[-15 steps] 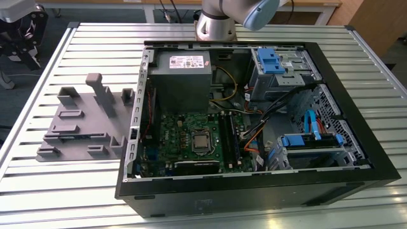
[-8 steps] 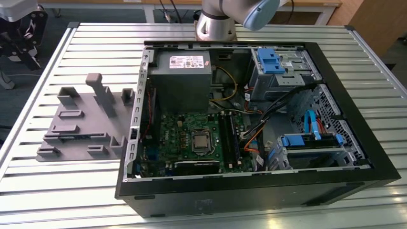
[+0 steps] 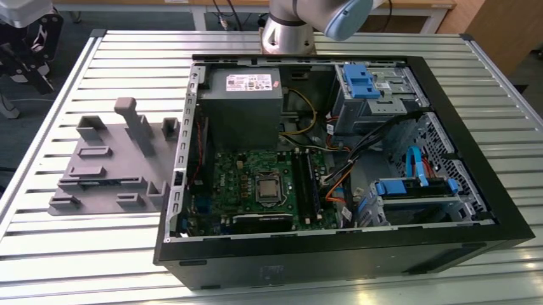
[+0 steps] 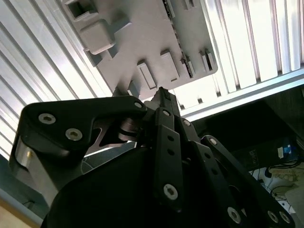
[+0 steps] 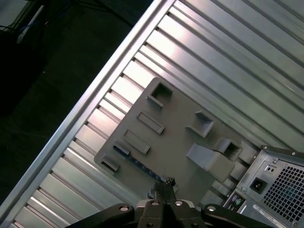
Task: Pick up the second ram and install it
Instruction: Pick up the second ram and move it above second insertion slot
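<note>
The second ram point(image 5: 138, 164) is a thin dark-blue strip standing edge-on in a slot near the front edge of the grey fixture plate point(image 5: 175, 137). It shows as a dark line in the second wrist view point(image 4: 184, 61) and in the exterior view point(image 3: 91, 182). My gripper point(image 5: 164, 186) hangs well above the fixture, its black fingertips pressed together with nothing between them; the tip points roughly at the ram's end. In the second wrist view the gripper point(image 4: 163, 94) looks the same. The long black memory slots point(image 3: 302, 184) lie on the motherboard inside the open computer case point(image 3: 475, 127).
The fixture carries several grey blocks and a tall post point(image 3: 136, 124). The case stands on the slatted aluminium table point(image 3: 110, 254) on the exterior view's right, its rear corner point(image 5: 275, 175) close to the fixture. The arm's base point(image 3: 287, 35) rises behind the case. Dark floor lies beyond the table edge point(image 5: 95, 85).
</note>
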You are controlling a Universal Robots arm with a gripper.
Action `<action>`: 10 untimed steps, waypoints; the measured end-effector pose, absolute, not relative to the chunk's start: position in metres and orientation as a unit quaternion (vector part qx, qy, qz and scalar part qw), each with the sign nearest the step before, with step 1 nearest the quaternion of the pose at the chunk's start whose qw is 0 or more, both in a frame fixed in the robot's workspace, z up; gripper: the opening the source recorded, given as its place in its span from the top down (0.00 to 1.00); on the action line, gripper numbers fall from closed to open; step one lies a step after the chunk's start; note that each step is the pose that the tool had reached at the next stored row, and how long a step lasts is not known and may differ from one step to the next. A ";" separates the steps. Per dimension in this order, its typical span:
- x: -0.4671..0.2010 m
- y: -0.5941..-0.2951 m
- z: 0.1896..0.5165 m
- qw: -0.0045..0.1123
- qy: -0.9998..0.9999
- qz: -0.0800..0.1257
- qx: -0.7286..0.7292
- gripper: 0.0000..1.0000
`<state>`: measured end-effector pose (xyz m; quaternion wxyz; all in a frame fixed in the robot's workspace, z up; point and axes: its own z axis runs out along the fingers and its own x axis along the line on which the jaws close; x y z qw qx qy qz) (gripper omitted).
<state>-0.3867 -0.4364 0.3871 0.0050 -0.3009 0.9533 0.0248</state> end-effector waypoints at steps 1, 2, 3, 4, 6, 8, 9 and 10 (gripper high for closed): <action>-0.387 -0.436 0.387 0.005 0.953 0.025 -0.302 0.89; -0.387 -0.436 0.387 0.005 0.952 0.025 -0.304 0.89; -0.387 -0.436 0.387 0.005 0.952 0.025 -0.305 0.89; -0.387 -0.436 0.387 0.005 0.952 0.025 -0.306 0.89; -0.387 -0.437 0.387 0.005 0.951 0.025 -0.309 0.89; -0.387 -0.437 0.387 0.005 0.949 0.025 -0.313 0.89; -0.387 -0.437 0.387 0.005 0.949 0.025 -0.315 0.89; -0.387 -0.437 0.387 0.005 0.948 0.025 -0.318 0.89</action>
